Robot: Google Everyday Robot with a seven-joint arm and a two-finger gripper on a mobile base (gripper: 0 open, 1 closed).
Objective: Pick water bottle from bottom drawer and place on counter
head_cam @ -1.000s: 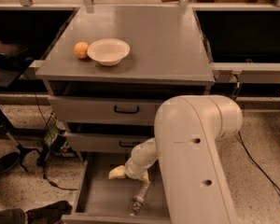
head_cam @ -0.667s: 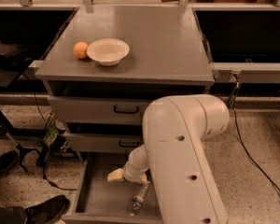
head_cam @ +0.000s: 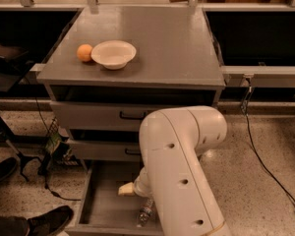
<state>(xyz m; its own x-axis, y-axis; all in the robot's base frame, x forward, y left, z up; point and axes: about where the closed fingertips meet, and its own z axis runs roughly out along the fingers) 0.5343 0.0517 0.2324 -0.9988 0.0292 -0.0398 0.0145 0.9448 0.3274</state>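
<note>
The counter (head_cam: 167, 38) is the biggest thing in my view, a flat grey top. Its right and near parts lie bare, so I judge that is where the bottle should land.

My arm (head_cam: 179, 176) comes next. It is bent over the front of the cabinet and hides the right half of the open space below, which is why I see so little of the work.

The bottom drawer (head_cam: 104, 200) is pulled out toward me, and its left wall and grey floor show. The 2 shallower drawers (head_cam: 96, 114) above it sit pushed in, though their fronts overhang the far part of the tray. I judge any lift must come toward the near side before rising.

A white bowl (head_cam: 113, 54) stands on the counter's left, with an orange (head_cam: 84, 52) touching or just beside its left rim. Both crowd that corner, so I would keep away from it.

The water bottle (head_cam: 144, 212) lies on its side on the drawer floor near the front edge, partly behind my arm.

The gripper (head_cam: 127, 189) is down inside the drawer, just left of and beyond the bottle. It is spread wide, but I cannot tell whether it touches the bottle.

A pair of shoes (head_cam: 49, 220) stands on the floor to the left, near the drawer's corner.
</note>
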